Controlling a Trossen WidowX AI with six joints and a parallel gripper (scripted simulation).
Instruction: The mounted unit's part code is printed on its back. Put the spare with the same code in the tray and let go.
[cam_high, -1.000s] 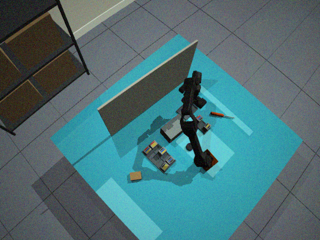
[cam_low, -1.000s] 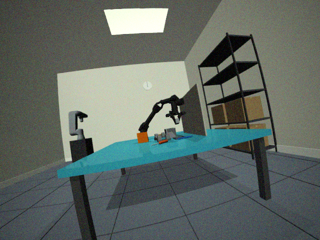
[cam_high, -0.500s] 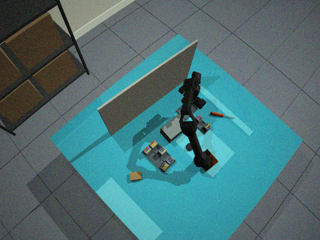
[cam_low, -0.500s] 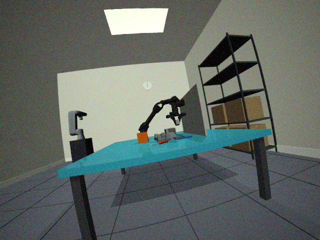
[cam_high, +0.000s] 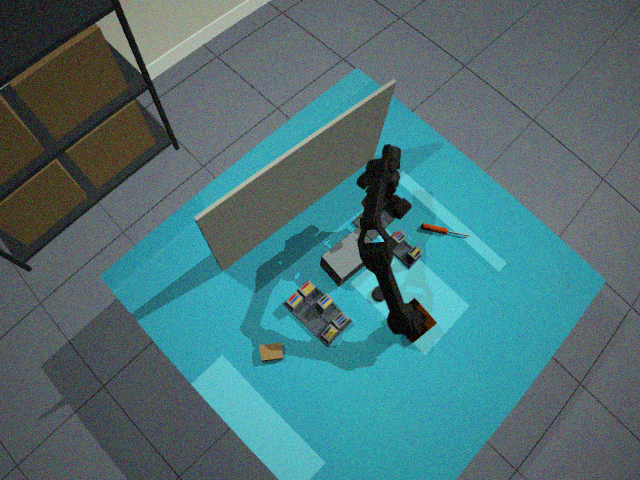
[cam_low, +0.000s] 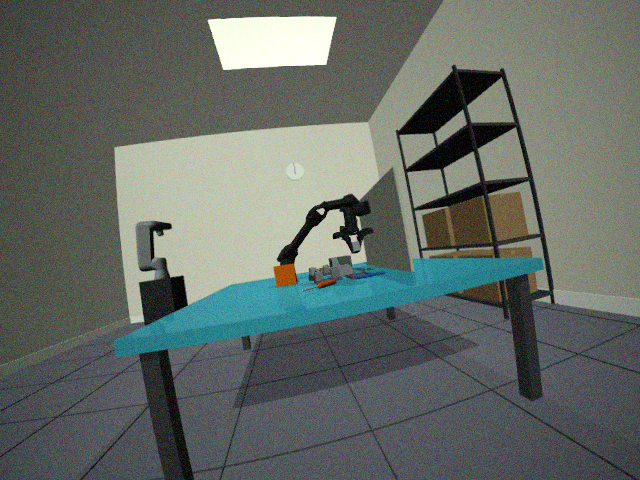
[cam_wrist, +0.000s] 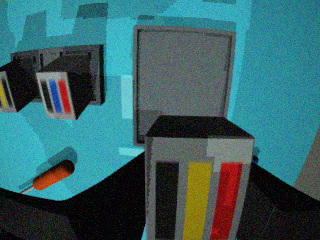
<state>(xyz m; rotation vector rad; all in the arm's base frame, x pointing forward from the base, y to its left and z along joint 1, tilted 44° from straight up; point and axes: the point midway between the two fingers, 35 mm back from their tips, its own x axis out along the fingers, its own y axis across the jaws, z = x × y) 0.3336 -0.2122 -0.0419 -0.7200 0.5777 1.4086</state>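
Observation:
My gripper (cam_low: 355, 241) (cam_wrist: 191, 156) is shut on a spare unit (cam_low: 355, 247) (cam_wrist: 197, 200), a grey block with a black top and black, yellow and red stripes. It is held up above the table. The shallow grey tray (cam_wrist: 136, 85) lies beyond and below it in the wrist view; no unit shows in its visible part. A small dark rack (cam_high: 401, 251) (cam_wrist: 99, 75) left of the tray bears a black-blue-red unit (cam_high: 398, 236) (cam_wrist: 56, 95) and a yellow-striped unit (cam_high: 415, 252) (cam_wrist: 5, 90). A larger rack (cam_high: 312, 314) holds several striped units. No printed code is readable.
A grey box (cam_high: 343, 260) stands between the racks. An upright board (cam_high: 305, 173) (cam_low: 385, 222) stands behind. An orange screwdriver (cam_high: 434, 228) (cam_low: 326, 283) (cam_wrist: 54, 175) lies near the small rack. A brown block (cam_high: 271, 352) and a dark round thing (cam_high: 378, 293) are on the table.

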